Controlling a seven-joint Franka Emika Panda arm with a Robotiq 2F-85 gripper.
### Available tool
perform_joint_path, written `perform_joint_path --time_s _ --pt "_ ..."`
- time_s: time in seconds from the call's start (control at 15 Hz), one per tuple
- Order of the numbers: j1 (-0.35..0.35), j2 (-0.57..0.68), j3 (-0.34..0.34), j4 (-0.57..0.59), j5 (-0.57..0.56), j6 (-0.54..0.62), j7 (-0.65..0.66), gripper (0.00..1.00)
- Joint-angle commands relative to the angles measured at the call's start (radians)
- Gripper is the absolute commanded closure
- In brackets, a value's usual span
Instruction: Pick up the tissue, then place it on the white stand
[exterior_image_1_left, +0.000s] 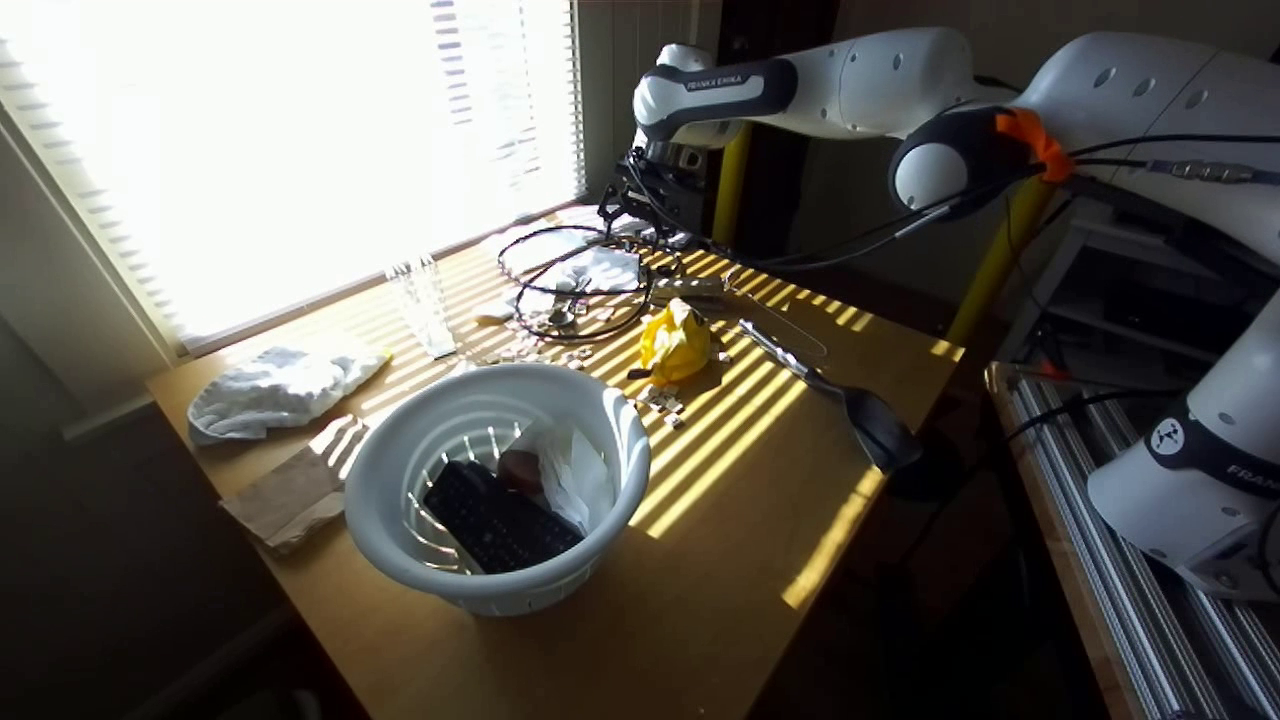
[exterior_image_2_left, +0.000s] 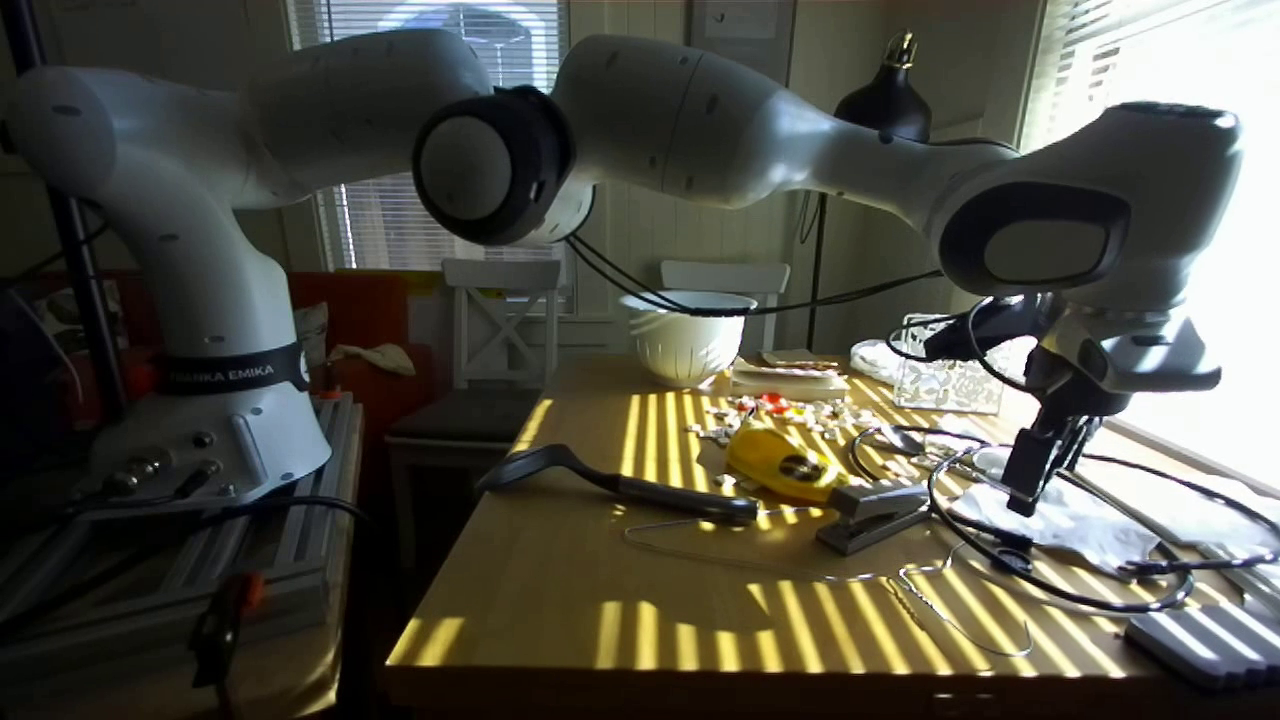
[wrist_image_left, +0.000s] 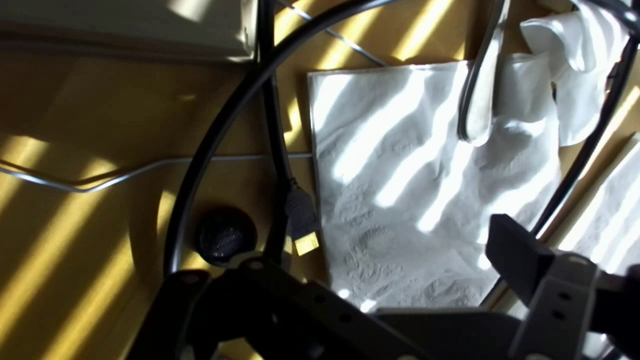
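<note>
A flat white tissue (wrist_image_left: 370, 215) lies on the table below my gripper in the wrist view (wrist_image_left: 380, 255). The tissue also shows in both exterior views (exterior_image_1_left: 608, 268) (exterior_image_2_left: 1085, 530). A metal utensil handle (wrist_image_left: 482, 105) rests on its far part. My gripper is open, its fingers wide apart and empty, and hangs above the tissue in both exterior views (exterior_image_1_left: 635, 225) (exterior_image_2_left: 1045, 482). The white stand, an upright lacy holder, stands near the window in both exterior views (exterior_image_1_left: 428, 310) (exterior_image_2_left: 945, 375). It is out of the wrist view.
A black cable (exterior_image_2_left: 935, 490) loops around and beside the tissue, with a plug (wrist_image_left: 301, 215) by its edge. A stapler (exterior_image_2_left: 872, 515), yellow bag (exterior_image_2_left: 785, 462), black spatula (exterior_image_2_left: 620, 485) and wire (exterior_image_2_left: 740, 570) lie nearby. A white colander (exterior_image_1_left: 370, 500) and white cloth (exterior_image_1_left: 280, 390) are farther off.
</note>
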Motion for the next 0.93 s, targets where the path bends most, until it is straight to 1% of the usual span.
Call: perform_joint_path --time_s 0.0,0.07,0.13,0.33,0.4,0.47,0.87 --pt "0.012 0.0 -0.038 0.005 -0.068 0.038 0.016 0.0" --pt "0.009 0.002 -0.039 0.006 -0.071 0.052 0.012 0.0" --pt "0.0 -0.004 -0.015 -0.004 -0.053 0.027 0.002 0.0" --pt "0.0 0.0 -0.014 0.002 -0.053 0.028 0.002 0.0" --pt "-0.001 0.011 -0.017 0.013 -0.057 0.064 -0.011 0.0" --pt "-0.003 0.012 -0.019 0.014 -0.061 0.07 -0.028 0.0" --pt "-0.025 0.028 0.008 0.012 -0.05 0.084 -0.272 0.0"
